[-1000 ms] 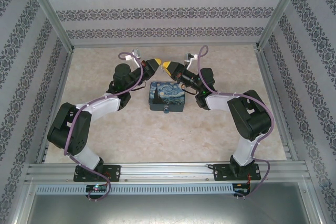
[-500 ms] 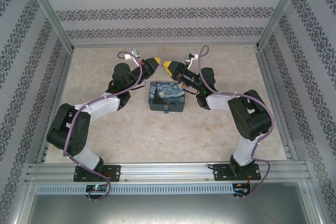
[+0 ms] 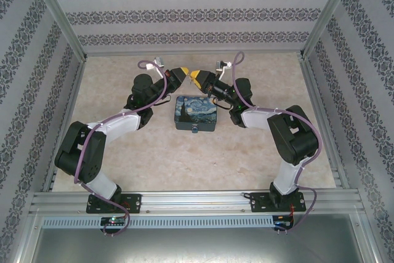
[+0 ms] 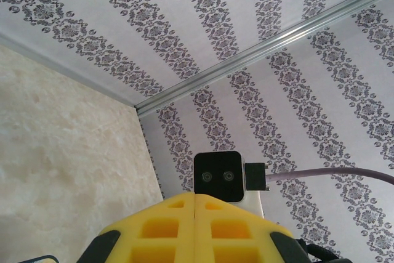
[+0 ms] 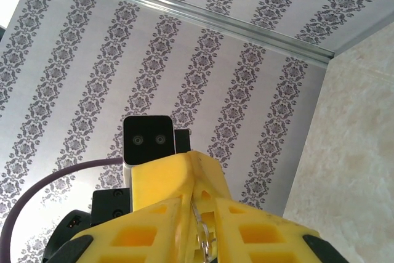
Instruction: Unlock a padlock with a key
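The left pincer (image 3: 180, 73) is shut, its tip close to the right pincer (image 3: 197, 78). The right pincer is parted narrowly, with the key (image 5: 201, 231) in its gap. The padlock (image 3: 195, 129) is on the box (image 3: 196, 110) front, nearer the bases than both pincers.

Thin key (image 5: 201, 231) between yellow right hand (image 5: 192, 180) fingers

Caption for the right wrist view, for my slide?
Right gripper jaws slightly parted, thin metal key between them, left wrist camera opposite.
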You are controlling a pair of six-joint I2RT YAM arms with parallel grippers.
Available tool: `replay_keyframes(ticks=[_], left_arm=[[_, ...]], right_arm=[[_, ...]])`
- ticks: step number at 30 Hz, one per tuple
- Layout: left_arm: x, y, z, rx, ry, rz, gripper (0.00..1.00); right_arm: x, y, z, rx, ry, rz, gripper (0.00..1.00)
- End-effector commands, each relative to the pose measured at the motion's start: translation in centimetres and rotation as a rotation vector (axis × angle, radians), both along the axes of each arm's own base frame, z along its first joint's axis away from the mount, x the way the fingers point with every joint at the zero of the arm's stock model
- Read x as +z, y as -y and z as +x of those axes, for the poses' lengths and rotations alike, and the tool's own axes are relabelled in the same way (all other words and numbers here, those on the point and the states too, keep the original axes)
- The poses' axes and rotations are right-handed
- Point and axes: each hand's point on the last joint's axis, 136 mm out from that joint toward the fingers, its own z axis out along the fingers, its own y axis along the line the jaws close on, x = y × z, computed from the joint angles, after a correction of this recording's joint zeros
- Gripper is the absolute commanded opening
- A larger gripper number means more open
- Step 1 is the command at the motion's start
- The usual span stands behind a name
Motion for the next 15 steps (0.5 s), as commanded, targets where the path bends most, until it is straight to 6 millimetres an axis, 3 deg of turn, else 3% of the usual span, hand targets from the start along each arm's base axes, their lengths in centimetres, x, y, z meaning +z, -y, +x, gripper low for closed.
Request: replay_keyframes(ticks=[1, 15], left_arm=[[3.29, -0.36, -0.19, 0.007, 0.077, -0.039, 0.00], [3.22, -0.27, 0.00, 0.006, 0.073, -0.033, 0.00]], right_arm=[[0.76, -0.82, -0.43, 0.032, 0.050, 0.004, 0.21], [-0.02, -1.44, -0.74, 0.057, 0.040, -0.007, 0.19]])
